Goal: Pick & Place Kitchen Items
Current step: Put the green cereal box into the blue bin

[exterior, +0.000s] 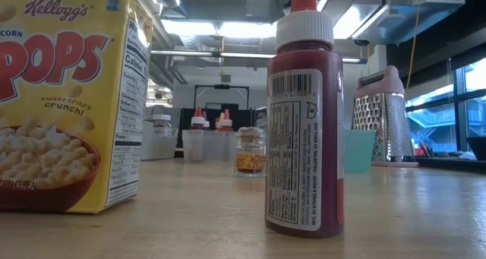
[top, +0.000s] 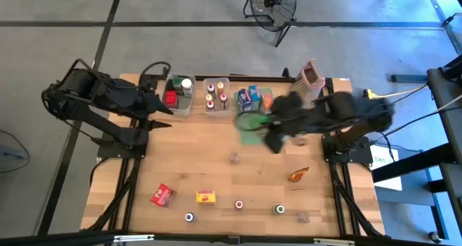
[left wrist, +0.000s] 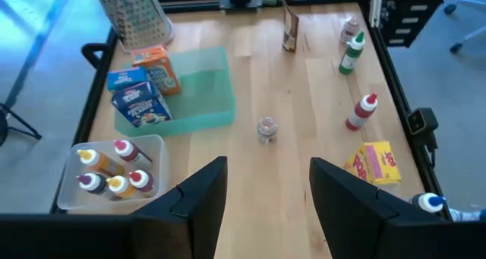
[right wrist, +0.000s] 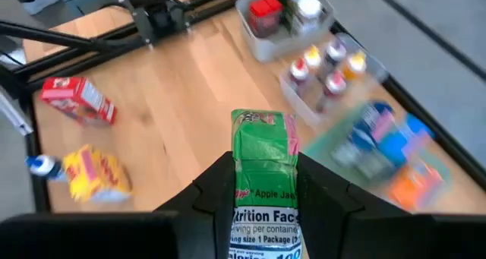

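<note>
My right gripper (right wrist: 263, 170) is shut on a small green cereal carton (right wrist: 263, 149) and holds it in the air over the near edge of the flat green tray (top: 250, 136). Blue and orange cartons (left wrist: 144, 88) lie in that tray. My left gripper (left wrist: 266, 202) stands open with nothing between its fingers, in the air by the clear bin (top: 180, 94) at the far left. More kitchen items rest on the table near its front edge: a red carton (top: 163, 195), a yellow carton (top: 206, 197) and upright bottles (top: 239, 204). The low view shows neither gripper. My right gripper pinches the green carton between its two fingers, on two opposite sides (right wrist: 240, 192) toward the end nearer the wrist. The fingers slant downward from the table's right side. The carton sticks out past the fingertips, its printed face toward the wrist camera, lifted clear of the table.
A clear bin of squeeze bottles (top: 215, 98) and the box grater (top: 309, 76) stand along the far edge. A small spice jar (top: 235, 158) sits mid-table and an orange packet (top: 299, 174) toward the right. Bare wood (top: 188, 156) lies between them.
</note>
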{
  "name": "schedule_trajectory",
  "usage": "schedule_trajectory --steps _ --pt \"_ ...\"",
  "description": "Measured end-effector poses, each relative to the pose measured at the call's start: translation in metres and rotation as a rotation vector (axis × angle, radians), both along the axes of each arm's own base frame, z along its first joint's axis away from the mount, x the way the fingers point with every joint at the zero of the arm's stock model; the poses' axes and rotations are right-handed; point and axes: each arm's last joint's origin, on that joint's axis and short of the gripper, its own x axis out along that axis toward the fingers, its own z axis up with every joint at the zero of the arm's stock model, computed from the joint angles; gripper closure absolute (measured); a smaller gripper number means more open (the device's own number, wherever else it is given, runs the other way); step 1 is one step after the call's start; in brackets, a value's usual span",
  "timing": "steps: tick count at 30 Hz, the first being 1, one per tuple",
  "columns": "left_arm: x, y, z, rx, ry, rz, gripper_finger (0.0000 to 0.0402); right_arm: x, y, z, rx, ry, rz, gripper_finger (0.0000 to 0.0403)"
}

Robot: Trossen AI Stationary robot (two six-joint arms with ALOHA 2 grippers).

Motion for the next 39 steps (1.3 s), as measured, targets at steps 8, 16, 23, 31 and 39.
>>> schedule_trajectory --steps 8,16,23,31,39 --pt "-0.005 0.001 -0.002 -0.011 0.033 0.023 0.0219 -0.101 -0.008 0.037 0.055 -0.162 -0.125 0.0287" --pt "-0.004 0.001 -0.003 -0.022 0.041 0.042 0.0219 -0.115 0.018 0.005 -0.175 -0.286 -0.233 0.0287" --pt "-0.004 0.003 -0.003 0.024 0.027 0.100 0.0219 -0.100 0.035 -0.088 -0.366 -0.404 -0.406 0.0287" --pt "0.002 0.004 -0.013 0.059 0.060 0.158 0.0219 -0.091 0.029 -0.181 -0.324 -0.611 -0.565 0.0287" --pt "0.004 0.013 -0.016 0.111 0.082 0.175 0.0219 -0.056 0.013 -0.205 -0.430 -0.523 -0.644 0.0286"
